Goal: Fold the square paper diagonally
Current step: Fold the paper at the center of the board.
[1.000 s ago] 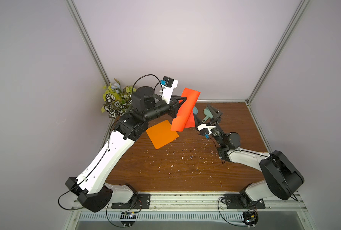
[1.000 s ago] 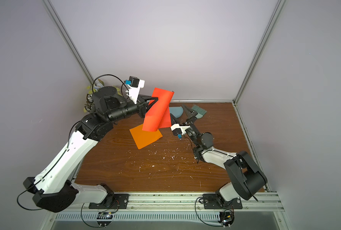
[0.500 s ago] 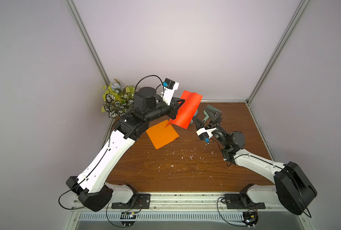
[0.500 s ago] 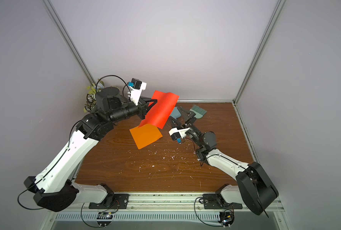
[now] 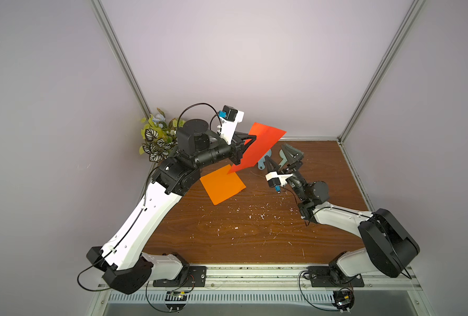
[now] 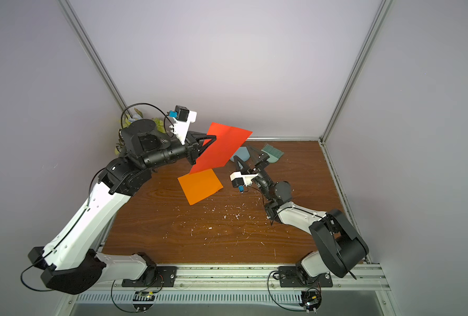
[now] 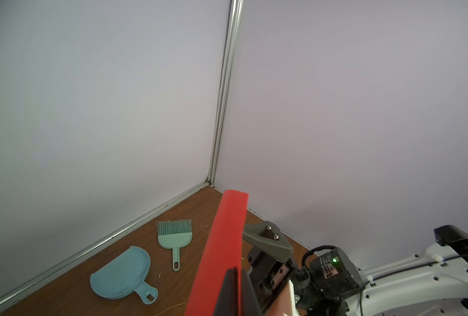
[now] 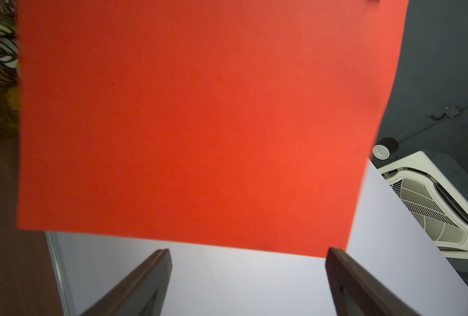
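Seven items on a wooden table [image 5: 227, 235], listed left to right.

1. Potted plant [image 5: 156, 136], far left corner; partly hidden behind the left arm.
2. Left gripper [image 5: 250, 139], raised off the table, jaws clamped on one edge of the red paper.
3. Orange paper [image 5: 223, 184], a square lying flat; it has not moved in the last second.
4. Red paper [image 5: 260, 147], held in the air and tilted, its lowest corner hanging over the orange sheet's far edge. It shows a broader face than a second ago, when it hung as a narrow strip.
5. Blue dustpan [image 7: 120, 276], partly covered by the red sheet in both top views.
6. Right gripper [image 5: 274, 151], jaws spread wide and empty, pointing up at the red sheet's lower edge. A label on this arm's motor housing [image 7: 328, 270] has print too small to read.
7. Green brush [image 6: 272, 151], near the back wall, just beyond the right gripper.
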Available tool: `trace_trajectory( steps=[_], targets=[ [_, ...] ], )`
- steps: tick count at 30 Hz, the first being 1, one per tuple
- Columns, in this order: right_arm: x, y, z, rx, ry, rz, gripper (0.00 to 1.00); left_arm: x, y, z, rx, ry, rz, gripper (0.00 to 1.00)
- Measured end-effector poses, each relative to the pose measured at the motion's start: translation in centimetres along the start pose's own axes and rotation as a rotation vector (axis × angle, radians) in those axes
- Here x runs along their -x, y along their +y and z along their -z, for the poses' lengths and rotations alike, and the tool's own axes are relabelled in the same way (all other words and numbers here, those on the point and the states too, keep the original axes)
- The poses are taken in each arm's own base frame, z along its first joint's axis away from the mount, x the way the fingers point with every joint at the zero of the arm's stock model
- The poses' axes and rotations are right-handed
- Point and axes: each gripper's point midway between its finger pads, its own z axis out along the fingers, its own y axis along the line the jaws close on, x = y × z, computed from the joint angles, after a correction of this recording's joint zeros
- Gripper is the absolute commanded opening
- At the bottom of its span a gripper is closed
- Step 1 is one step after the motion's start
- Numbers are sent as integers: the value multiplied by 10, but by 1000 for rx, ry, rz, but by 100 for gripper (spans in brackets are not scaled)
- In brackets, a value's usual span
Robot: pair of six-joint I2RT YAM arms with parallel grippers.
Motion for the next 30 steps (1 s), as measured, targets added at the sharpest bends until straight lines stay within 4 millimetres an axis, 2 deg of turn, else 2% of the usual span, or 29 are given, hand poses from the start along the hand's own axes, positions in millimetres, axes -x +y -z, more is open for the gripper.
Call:
trace_trajectory(
  steps=[8, 15, 18, 24, 30],
  targets=[
    [-4, -7, 1, -50, 18, -1, 99, 13, -11, 9, -40, -44, -4, 1],
    [-5, -1, 7, -32, 24, -21, 98, 14, -11, 8, -36, -47, -6, 1],
    [-1, -4, 12, -32, 18, -28, 98, 13, -7, 8, -15, -47, -5, 1],
    [12, -25, 19, -72, -13, -55, 98, 7, 1, 2, 15, -27, 3, 1],
    [18, -23, 19, -62, -41, -79, 98, 3, 4, -1, 22, -15, 9, 1]
  ],
)
